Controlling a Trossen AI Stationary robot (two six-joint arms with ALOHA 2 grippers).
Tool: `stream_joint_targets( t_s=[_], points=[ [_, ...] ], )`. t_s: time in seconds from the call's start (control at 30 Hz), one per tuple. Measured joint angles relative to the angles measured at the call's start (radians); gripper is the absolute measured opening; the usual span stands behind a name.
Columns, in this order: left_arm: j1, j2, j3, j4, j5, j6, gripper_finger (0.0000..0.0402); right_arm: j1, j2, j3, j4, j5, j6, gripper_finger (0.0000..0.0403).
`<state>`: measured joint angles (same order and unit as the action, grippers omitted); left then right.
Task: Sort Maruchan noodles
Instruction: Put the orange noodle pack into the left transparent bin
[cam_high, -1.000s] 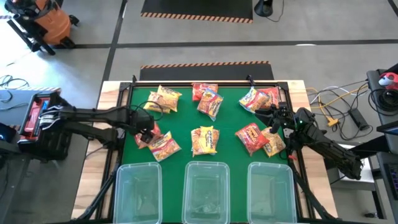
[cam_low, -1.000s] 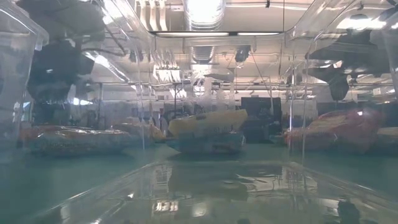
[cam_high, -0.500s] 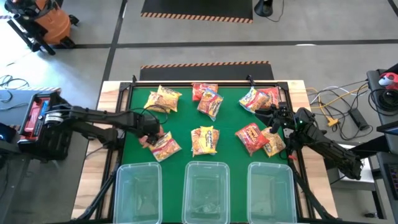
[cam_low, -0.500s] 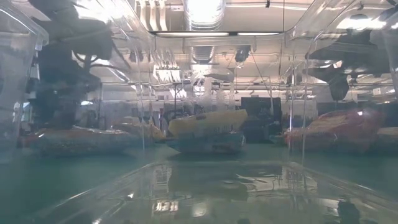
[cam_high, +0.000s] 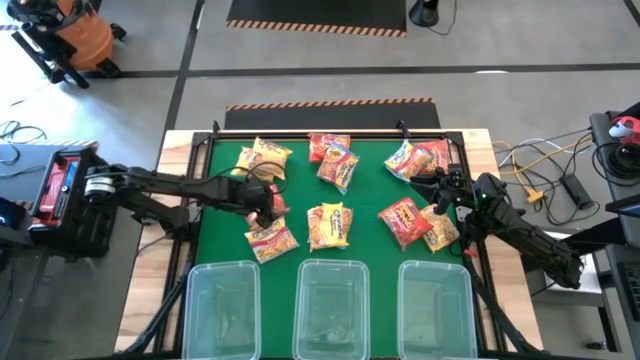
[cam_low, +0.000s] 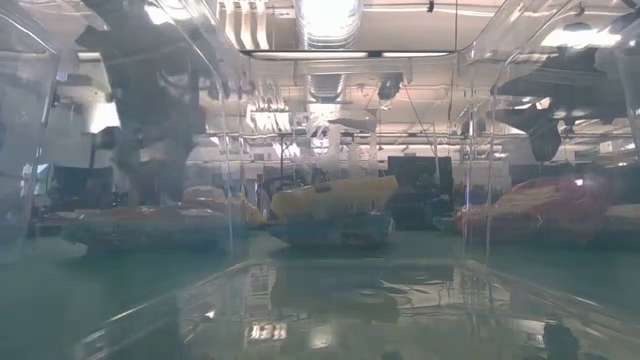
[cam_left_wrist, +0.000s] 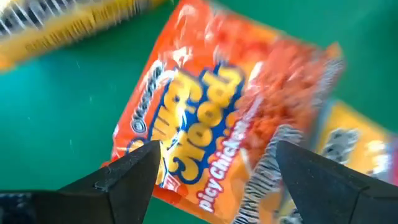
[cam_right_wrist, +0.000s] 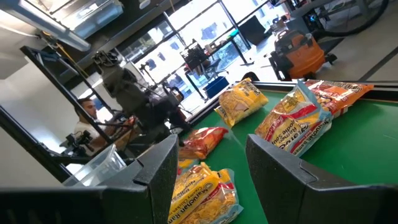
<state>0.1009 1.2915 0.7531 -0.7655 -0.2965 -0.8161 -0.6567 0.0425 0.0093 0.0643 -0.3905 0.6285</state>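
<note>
Left tool (cam_high: 262, 200) spread above an orange noodle packet (cam_left_wrist: 230, 112) on the green bench (cam_high: 300, 190), right tool (cam_high: 440, 190) spread, empty, hovering at right edge.

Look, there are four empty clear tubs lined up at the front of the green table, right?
Not quite: the high view shows three clear tubs, not four. They are empty and lined up along the front edge of the green table.

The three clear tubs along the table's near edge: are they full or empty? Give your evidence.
Empty. In the high view, the left tub, middle tub and right tub hold no noodle packets.
</note>
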Motion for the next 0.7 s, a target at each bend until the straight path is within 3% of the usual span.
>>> stream_joint_targets(
  t_s=[0.17, 0.57, 0.7],
  points=[
    [-0.007, -0.109, -0.042, 0.001, -0.018, -0.08, 0.0303, 0.0, 0.0, 0.0, 0.0, 0.0, 0.0, 0.0178],
    [-0.063, -0.402, -0.299, 0.148, -0.019, -0.429, 0.0303, 0.0, 0.0, 0.0, 0.0, 0.0, 0.0, 0.0178],
    [-0.063, -0.453, -0.323, 0.15, -0.079, -0.469, 0.0303, 0.0, 0.0, 0.0, 0.0, 0.0, 0.0, 0.0178]
  ],
)
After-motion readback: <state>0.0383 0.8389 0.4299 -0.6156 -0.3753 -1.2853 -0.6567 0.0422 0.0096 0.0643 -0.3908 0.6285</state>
